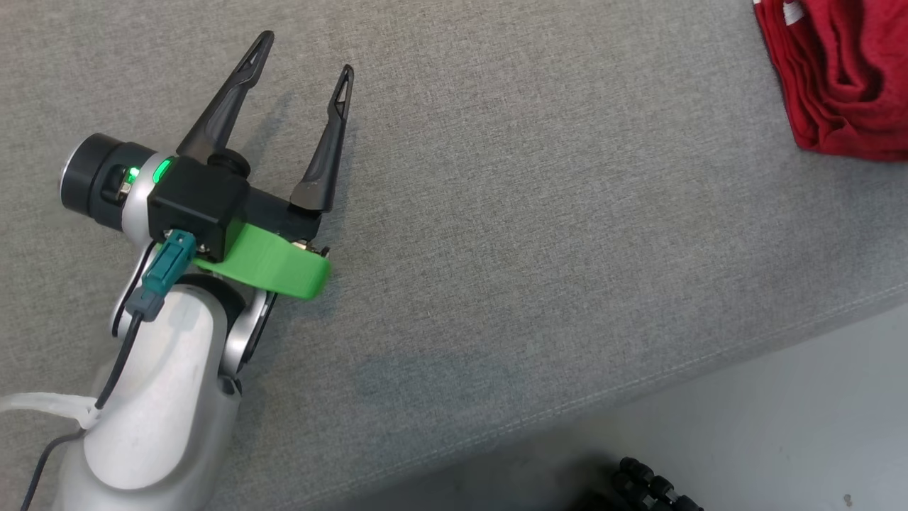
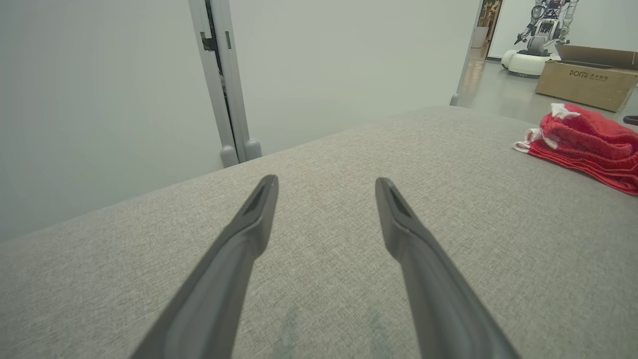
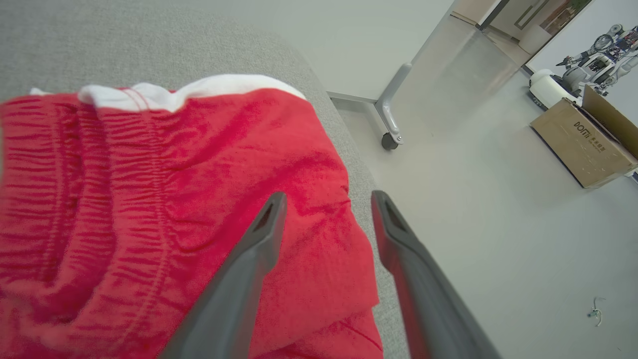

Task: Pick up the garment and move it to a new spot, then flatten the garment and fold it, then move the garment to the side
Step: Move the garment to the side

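the garment [image 1: 844, 78], a red bundle with white trim, lies folded at the far right of the grey padded surface [image 1: 496, 213], close to its edge. i judge that the last step, setting it aside, is at the point of release.

to do it well, leave the left claw [image 1: 306, 55] parked well apart from the cloth. draw the right claw [image 3: 329, 195] straight up and away with its jaws wide, so that no fingertip hooks a fold and drags the bundle toward the floor [image 3: 498, 224].

pose: the left arm reaches low over the bare surface, its fingers spread, empty and pointing ahead. the right claw hovers just above the garment's right border, fingers apart and pinching nothing, one over the cloth and one over the surface's edge.
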